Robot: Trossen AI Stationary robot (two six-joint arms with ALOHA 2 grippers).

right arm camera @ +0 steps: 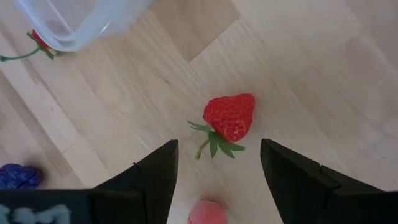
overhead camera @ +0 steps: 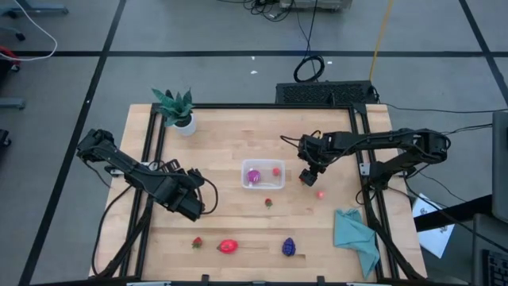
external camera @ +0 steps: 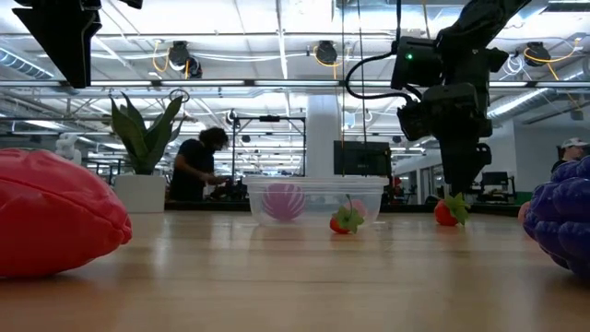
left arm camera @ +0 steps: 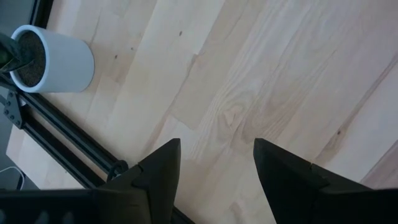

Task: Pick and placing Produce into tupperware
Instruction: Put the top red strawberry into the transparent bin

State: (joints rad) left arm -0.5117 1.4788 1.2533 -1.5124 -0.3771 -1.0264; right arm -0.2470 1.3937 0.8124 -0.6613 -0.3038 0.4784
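The clear tupperware (overhead camera: 263, 175) (external camera: 315, 200) stands mid-table and holds a magenta ball (overhead camera: 253, 175) (external camera: 284, 201) and a small red piece (overhead camera: 276, 170). My right gripper (overhead camera: 308, 176) (right arm camera: 216, 165) is open, pointing down just right of it, low over a strawberry (right arm camera: 229, 118) (external camera: 449, 211) that lies on the wood ahead of the fingertips. A pinkish-red piece (overhead camera: 321, 193) (right arm camera: 207, 213) lies beside it. Another strawberry (overhead camera: 268, 202) (external camera: 346, 219) lies near the container. My left gripper (overhead camera: 189, 193) (left arm camera: 216, 162) waits open at the table's left.
Along the near edge lie a small strawberry (overhead camera: 197, 242), a bigger red fruit (overhead camera: 228, 246) (external camera: 55, 217) and a dark purple cluster (overhead camera: 289, 247) (external camera: 560, 221). A teal cloth (overhead camera: 355, 234) lies near right; a potted plant (overhead camera: 176, 110) (left arm camera: 53, 59) stands far left.
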